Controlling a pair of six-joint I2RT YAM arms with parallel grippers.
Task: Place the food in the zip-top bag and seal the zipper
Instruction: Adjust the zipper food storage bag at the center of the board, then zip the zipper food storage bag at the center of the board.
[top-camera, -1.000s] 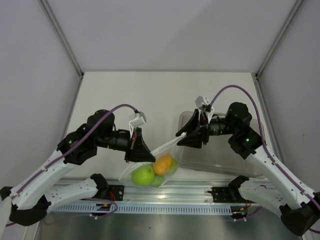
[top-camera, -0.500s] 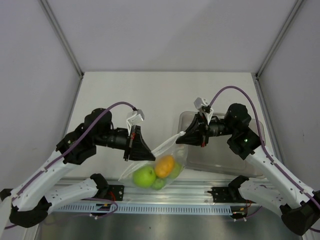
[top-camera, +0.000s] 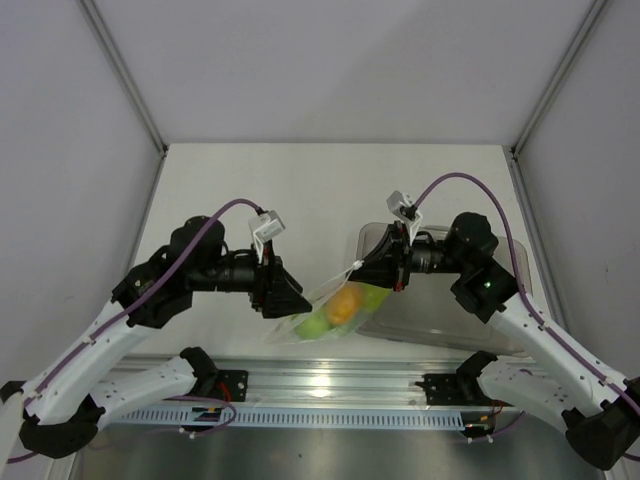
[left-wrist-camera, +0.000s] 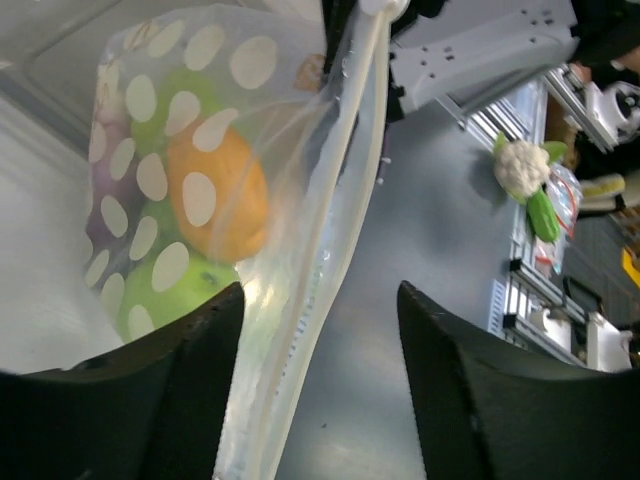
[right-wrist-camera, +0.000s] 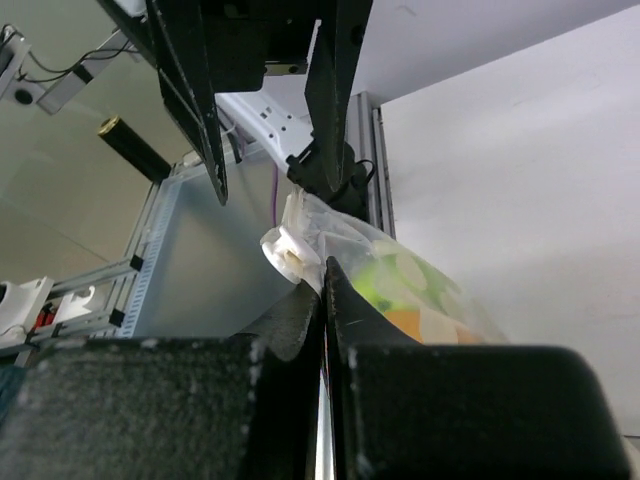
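From above: pinching the high corner of the zip-top bag (top-camera: 325, 312) in the right gripper (top-camera: 360, 268), pads pressed flat on the film, so pinning that end and drawing the mouth edge straight. Hanging the bag on a slant between the two grippers, close to the near edge of the bench (top-camera: 320, 190), high end just at the left rim of the rigid tub (top-camera: 440, 325), low end sagging toward the near-left corner. Possibly resting the low end on the bench; too hard to tell from this height. Standing the left gripper (top-camera: 290, 300) at that low end, fingers spread, straddling the edge rather than gripping it.

From the left wrist: looking straight along the bag's long axis, the zipper (left-wrist-camera: 345, 170) running away up the view toward the pinned corner. Framing the strip between two black fingers (left-wrist-camera: 165, 400) set wide apart and holding nothing. Bulging to the left of the strip with the orange (left-wrist-camera: 215, 190), the green fruit (left-wrist-camera: 170, 290) and the purple of the eggplant (left-wrist-camera: 103, 175) behind the pale dots. Suiting, in judgement, a squeeze on the strip and a slide along it, the filling looking done and the sealing not.

From the right wrist: clamping the bag's edge between shut fingers (right-wrist-camera: 200, 400) low in the view, the pouch ballooning away beyond them, orange and green showing through, and the left gripper gaping open behind.
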